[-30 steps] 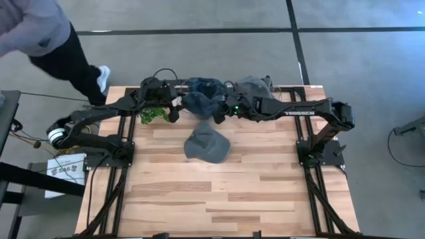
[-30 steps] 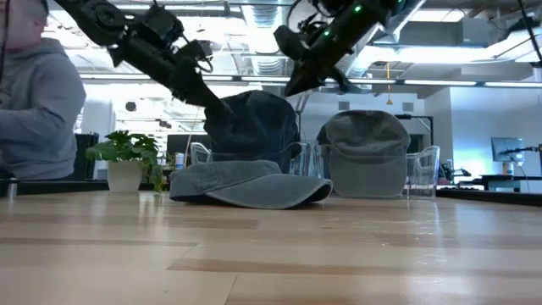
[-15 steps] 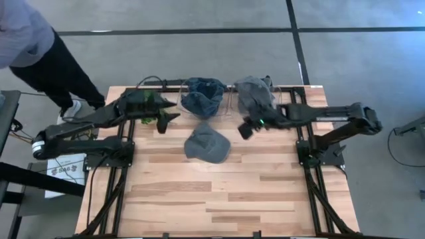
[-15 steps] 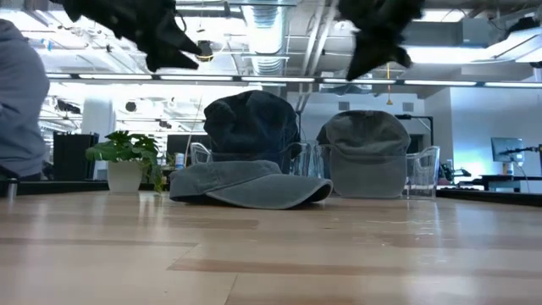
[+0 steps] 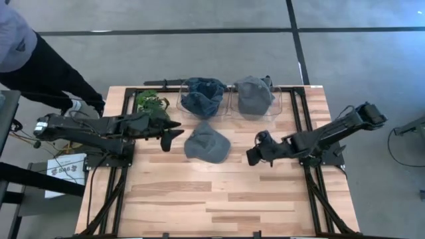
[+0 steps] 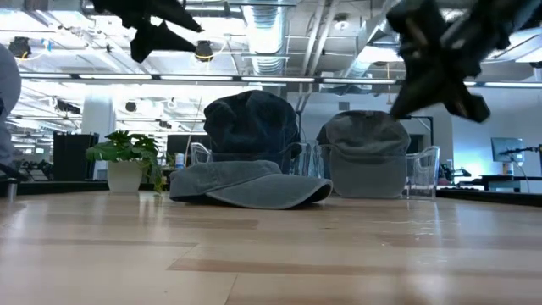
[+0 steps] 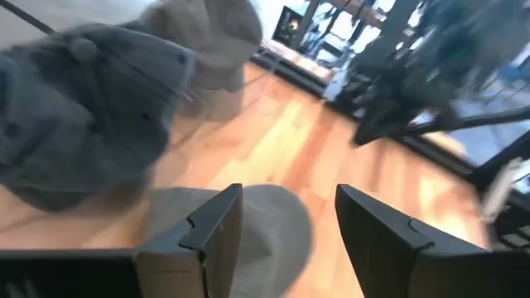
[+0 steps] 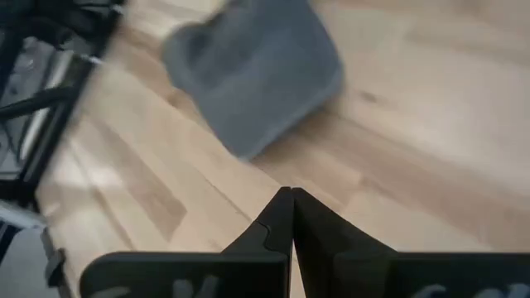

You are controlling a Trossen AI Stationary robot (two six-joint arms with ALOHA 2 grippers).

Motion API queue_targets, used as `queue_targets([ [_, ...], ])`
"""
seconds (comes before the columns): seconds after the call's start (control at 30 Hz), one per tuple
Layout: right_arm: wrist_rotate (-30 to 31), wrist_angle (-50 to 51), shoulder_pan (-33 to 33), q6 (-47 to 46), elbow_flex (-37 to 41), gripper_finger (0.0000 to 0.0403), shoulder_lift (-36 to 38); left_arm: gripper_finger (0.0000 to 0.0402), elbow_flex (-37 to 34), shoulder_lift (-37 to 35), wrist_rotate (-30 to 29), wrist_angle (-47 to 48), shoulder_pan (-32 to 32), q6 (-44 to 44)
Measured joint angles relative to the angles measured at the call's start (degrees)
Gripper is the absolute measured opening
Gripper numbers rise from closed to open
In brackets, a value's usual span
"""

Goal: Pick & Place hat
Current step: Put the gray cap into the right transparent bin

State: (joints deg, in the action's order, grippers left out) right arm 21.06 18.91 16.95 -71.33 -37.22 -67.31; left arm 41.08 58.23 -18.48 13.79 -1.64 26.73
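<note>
A flat grey cap (image 5: 207,143) (image 6: 250,185) lies brim-down on the middle of the table. Behind it a dark blue hat (image 5: 202,96) (image 6: 251,123) and a grey hat (image 5: 254,95) (image 6: 367,140) each sit on a clear stand at the far edge. My left gripper (image 5: 174,129) (image 7: 286,194) hovers open to the left of the flat cap (image 7: 277,228), high above the table (image 6: 157,30). My right gripper (image 5: 253,157) (image 8: 288,194) hangs shut to the right of the flat cap (image 8: 252,74), also raised (image 6: 440,63).
A potted plant (image 5: 153,105) (image 6: 127,161) stands at the far left corner, just beyond my left gripper. A person (image 5: 33,60) stands off the table's far left corner. Bare wood (image 5: 219,192) lies toward the near edge.
Both grippers have drawn away from the dark blue hat on its stand: the left toward the table's left and near edge, the right toward the right and near edge. The blue hat stays on its stand, and the flat cap has not moved. The person has stepped left.
</note>
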Motion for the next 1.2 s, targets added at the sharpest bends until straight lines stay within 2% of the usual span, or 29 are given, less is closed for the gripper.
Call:
queue_targets([
  [0.1,-0.1,-1.9,0.4,-6.7,1.6,0.0001,-4.0,0.0176,0.0,0.0,-0.3,-0.1,-2.0,4.2],
  [0.2,-0.2,-6.0,0.7,-12.0,2.6,0.0015,-7.9,0.0144,0.0,0.0,-0.4,-0.2,-3.6,5.1],
  [0.4,-1.6,-16.3,0.5,-14.7,2.8,0.0083,-14.7,0.0016,0.0,0.0,4.5,-0.2,-5.2,1.0],
  [0.6,-1.1,-25.4,-0.7,-20.4,2.8,0.0164,-21.9,0.0002,0.0,0.0,11.5,0.0,-5.2,-1.7],
  [0.8,1.5,-39.2,-2.8,-21.8,2.8,0.0228,-30.6,0.0001,0.0,0.0,15.1,2.7,-5.1,-2.1],
  [1.0,5.8,-55.0,-4.5,-23.1,2.5,0.0223,-38.7,0.0001,0.0,0.0,17.4,3.8,-5.1,-3.8],
  [1.1,6.5,-61.6,-5.4,-22.0,2.4,0.0203,-41.6,0.0001,0.0,0.0,18.3,3.9,-5.1,-4.5],
  [1.2,6.9,-65.3,-5.9,-21.9,2.3,0.0166,-43.3,0.0001,0.0,0.0,18.3,3.9,-5.1,-4.8],
])
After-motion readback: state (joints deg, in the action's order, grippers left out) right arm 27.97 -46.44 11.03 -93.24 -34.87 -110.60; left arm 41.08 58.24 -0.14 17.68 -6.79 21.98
